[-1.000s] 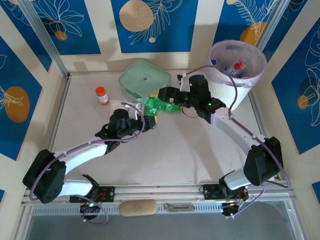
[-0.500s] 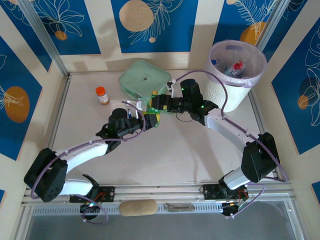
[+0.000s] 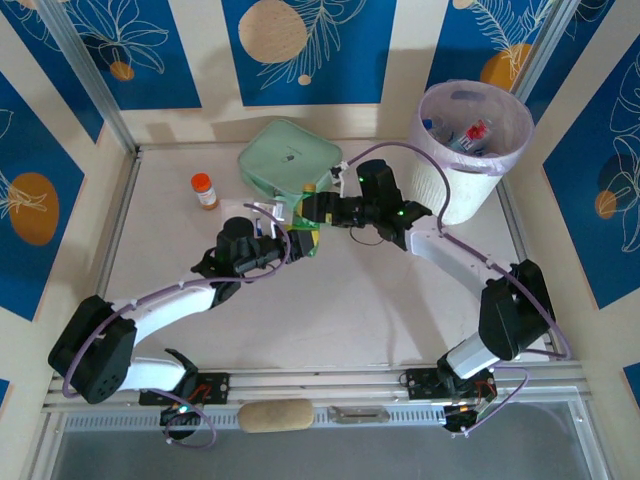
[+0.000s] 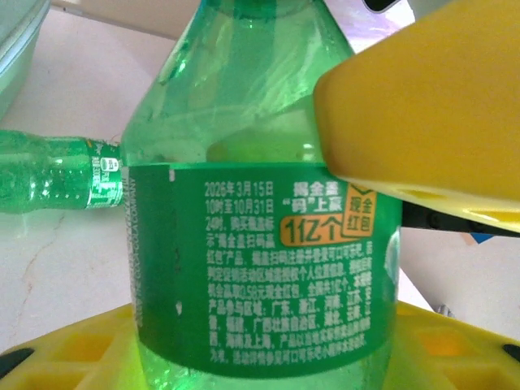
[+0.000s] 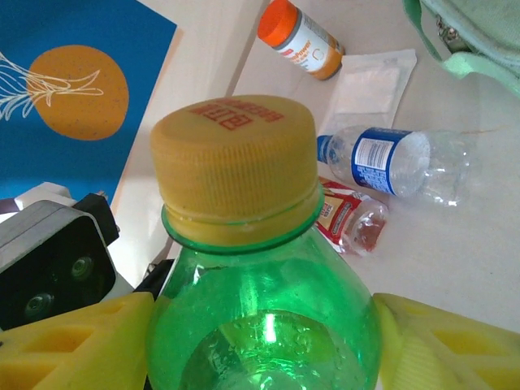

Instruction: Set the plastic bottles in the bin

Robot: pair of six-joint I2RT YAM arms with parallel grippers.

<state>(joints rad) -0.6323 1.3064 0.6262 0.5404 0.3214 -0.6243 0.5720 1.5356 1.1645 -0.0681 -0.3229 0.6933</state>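
Near the middle of the desk (image 3: pixel 350 300), just in front of the mint-green pouch (image 3: pixel 290 160), the two arms meet over one green bottle (image 3: pixel 302 240). The left arm (image 3: pixel 170 300) reaches in from the near left, and the left jaws are closed on that bottle. In the left wrist view its green label (image 4: pixel 268 268) sits over a yellow pad (image 4: pixel 455 349) along the bottom, and a second yellow pad (image 4: pixel 422 106) lies against the bottle's shoulder.

The right arm (image 3: pixel 460 255) comes in from the right. The right jaws stand either side of the same bottle, below its yellow cap (image 5: pixel 234 162). Whether they press on it or merely flank it cannot be told.

Another green bottle (image 4: pixel 49 175) lies on its side on the desk behind the held one. A clear bottle (image 5: pixel 390 162) with a blue label and blue cap also lies on the desk, beside a clear bottle with a red label and a flat white packet (image 5: pixel 366 81). An orange-capped pill bottle (image 3: pixel 204 190) stands toward the far left, well apart from the arms.

The bin (image 3: pixel 450 195), lined with a pale bag, stands at the far right corner with several bottles (image 3: pixel 465 135) inside.
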